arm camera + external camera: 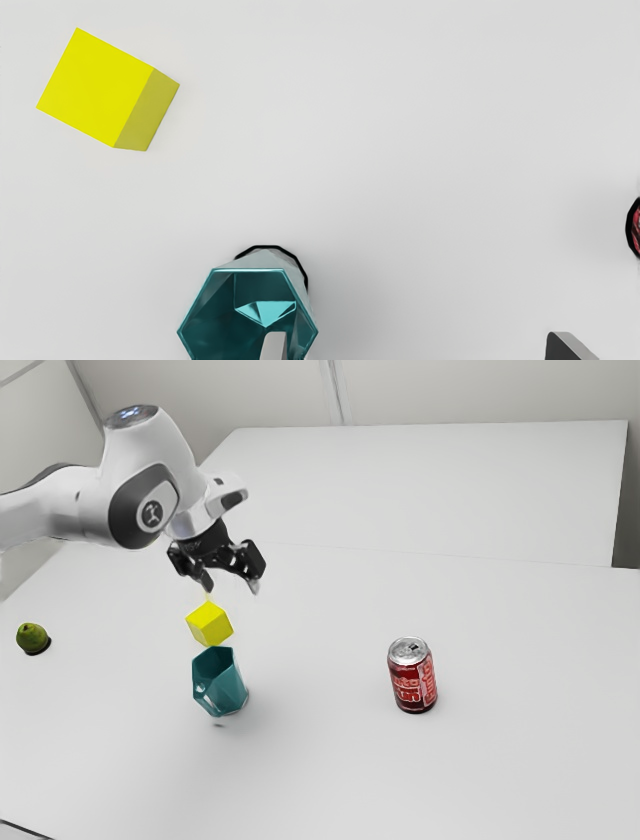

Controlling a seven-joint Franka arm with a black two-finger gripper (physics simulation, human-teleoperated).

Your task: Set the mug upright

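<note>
Exterior view — note teal, faceted mug (228, 686) apparently upright on smooth white bench (330, 770); judge righting complete. Find black two-finger pincer (232, 586) spread open, raised, holding nothing — leave mug undisturbed.

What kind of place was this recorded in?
Probably a simulated lab-style test room rather than a lived-in kitchen: a plain white table, pale bare walls, and a yellow cube set out with a teal mug and a soda can.
</note>
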